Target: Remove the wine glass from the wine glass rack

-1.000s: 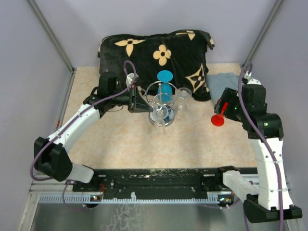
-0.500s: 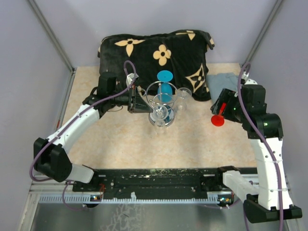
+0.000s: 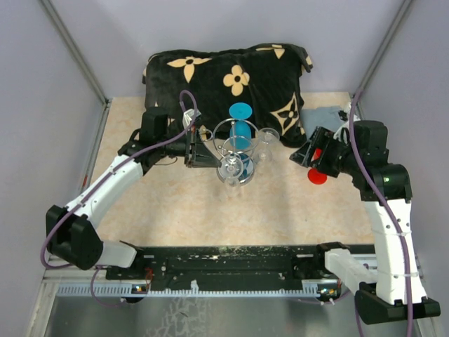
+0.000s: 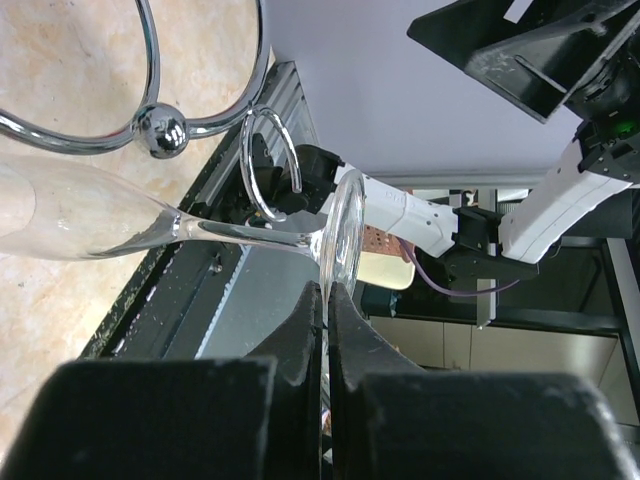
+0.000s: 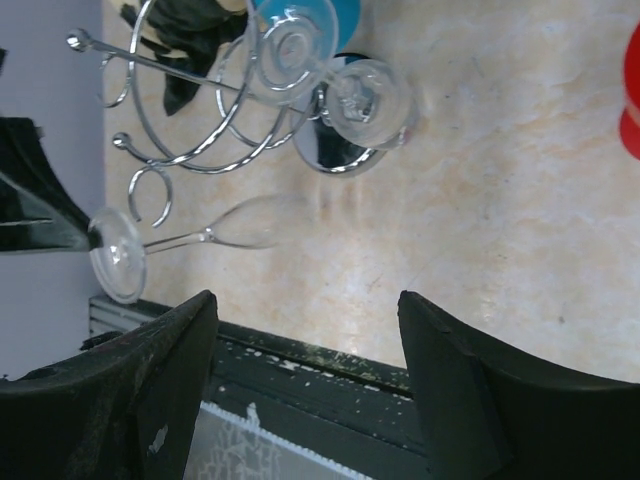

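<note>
Beige tabletop [image 3: 280, 210]: L gripper [image 4: 325, 300] pinches clear wine glass [image 4: 70, 215] by its foot, beside rack [image 4: 160, 140]. R gripper [image 5: 305, 320] wide, empty.

Top camera looks down from behind; close wrist views, seemingly rolled sideways, share the rack [image 3: 236, 151].

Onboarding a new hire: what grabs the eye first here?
The left gripper pinches the foot of a clear wine glass, held upside down by the silver wine glass rack at centre. Behind lies a black pillow with beige flowers. The right gripper hangs open at right.
</note>
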